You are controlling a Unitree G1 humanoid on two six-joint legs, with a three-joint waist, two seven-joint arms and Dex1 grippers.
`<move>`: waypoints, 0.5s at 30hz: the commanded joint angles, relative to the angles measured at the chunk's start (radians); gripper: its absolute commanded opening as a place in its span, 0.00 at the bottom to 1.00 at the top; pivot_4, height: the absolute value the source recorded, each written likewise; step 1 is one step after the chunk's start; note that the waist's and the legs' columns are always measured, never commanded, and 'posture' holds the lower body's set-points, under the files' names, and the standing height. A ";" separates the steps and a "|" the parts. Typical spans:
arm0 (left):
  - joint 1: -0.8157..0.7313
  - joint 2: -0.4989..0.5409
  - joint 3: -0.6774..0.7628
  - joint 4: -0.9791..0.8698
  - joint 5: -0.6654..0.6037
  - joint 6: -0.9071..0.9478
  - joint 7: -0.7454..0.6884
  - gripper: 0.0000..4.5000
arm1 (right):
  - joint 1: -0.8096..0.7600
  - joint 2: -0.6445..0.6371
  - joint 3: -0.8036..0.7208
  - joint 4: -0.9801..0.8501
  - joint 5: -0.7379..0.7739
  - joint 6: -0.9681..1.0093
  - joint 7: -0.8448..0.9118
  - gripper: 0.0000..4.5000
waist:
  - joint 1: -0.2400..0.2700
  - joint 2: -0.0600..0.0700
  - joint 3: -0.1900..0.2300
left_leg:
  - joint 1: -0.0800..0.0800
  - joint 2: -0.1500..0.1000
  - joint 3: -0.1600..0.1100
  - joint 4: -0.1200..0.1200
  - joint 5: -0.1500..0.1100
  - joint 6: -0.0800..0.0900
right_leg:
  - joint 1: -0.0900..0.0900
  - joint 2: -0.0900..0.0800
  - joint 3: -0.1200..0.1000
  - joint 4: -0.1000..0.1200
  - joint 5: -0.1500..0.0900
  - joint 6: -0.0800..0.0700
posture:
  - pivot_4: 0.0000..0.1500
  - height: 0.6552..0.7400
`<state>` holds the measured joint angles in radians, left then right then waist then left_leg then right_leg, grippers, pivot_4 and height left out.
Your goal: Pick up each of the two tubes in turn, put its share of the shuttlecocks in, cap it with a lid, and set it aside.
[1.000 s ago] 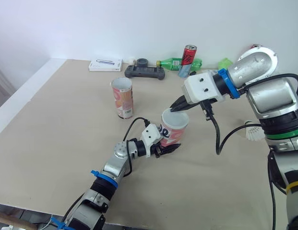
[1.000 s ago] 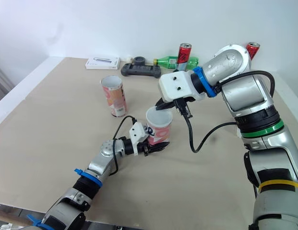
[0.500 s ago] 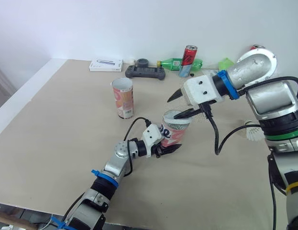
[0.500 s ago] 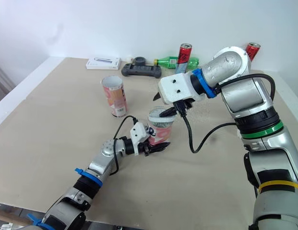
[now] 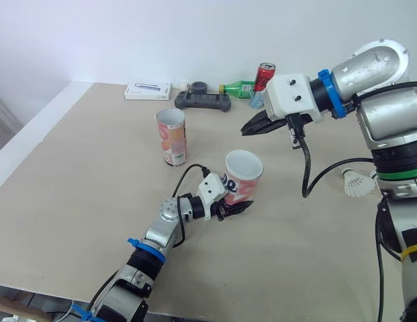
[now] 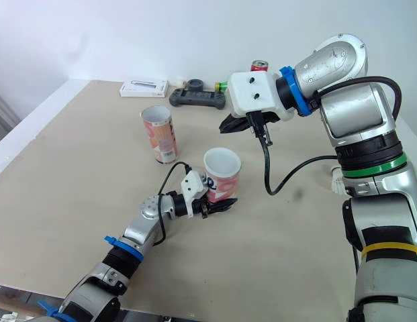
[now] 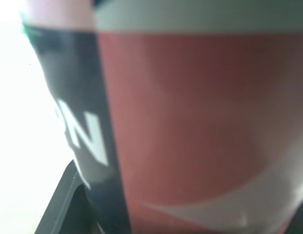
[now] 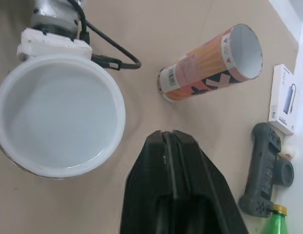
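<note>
Left fingers (image 5: 238, 208) are pinching the lower wall of the held tube (image 5: 240, 182), low over the counter (image 5: 80, 174) near the middle. It's tilted, with the capped top up and facing the right arm. It's a cardboard cylinder with a pink/red printed wrap and a white rim. The left wrist view shows a dark band with white lettering on the wall, hard against one black finger. From the right wrist view the lid reads plain white and smooth; I can't make out any contents. Right fingers (image 5: 258, 125) are pressed together into a black wedge holding nothing. They hang in the air above and behind the held tube's mouth, apart from it. The second tube (image 5: 172, 137) stands upright on the counter, further back and to the robot's left. It has the same cylinder shape, an orange/pink striped wrap and a barcode near the base. Its top is open, no lid, and the inside wall is white. One shuttlecock (image 5: 356, 183), white skirt, lies on the counter at the far right, well apart from both tubes. Along the back edge sit a flat white box (image 5: 148, 90), a dark grey controller (image 5: 203, 100), a green plastic bottle (image 5: 238, 88) on its side and a red can (image 5: 264, 74). The counter is matte beige.
</note>
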<state>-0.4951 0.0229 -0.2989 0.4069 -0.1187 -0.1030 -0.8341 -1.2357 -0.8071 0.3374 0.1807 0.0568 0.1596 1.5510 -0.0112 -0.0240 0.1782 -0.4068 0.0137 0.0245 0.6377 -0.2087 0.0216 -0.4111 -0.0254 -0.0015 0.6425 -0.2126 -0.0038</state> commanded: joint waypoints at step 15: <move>0.027 0.003 -0.017 0.041 0.028 0.026 0.012 0.56 | 0.147 -0.044 0.045 -0.193 0.072 0.097 0.060 0.00 | -0.001 0.000 0.000 | 0.000 0.000 0.000 0.000 0.000 0.000 | 0.000 0.000 -0.001 0.000 0.000 0.000 | 1.00 1.00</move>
<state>-0.4940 0.0198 -0.2965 0.4101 -0.1187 -0.1038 -0.8320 -1.0972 -0.8437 0.3819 0.0151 0.1333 0.2569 1.5714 -0.0120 -0.0242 0.1782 -0.4067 0.0136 0.0242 0.6377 -0.2088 0.0214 -0.4108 -0.0257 -0.0021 0.6423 -0.2126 -0.0036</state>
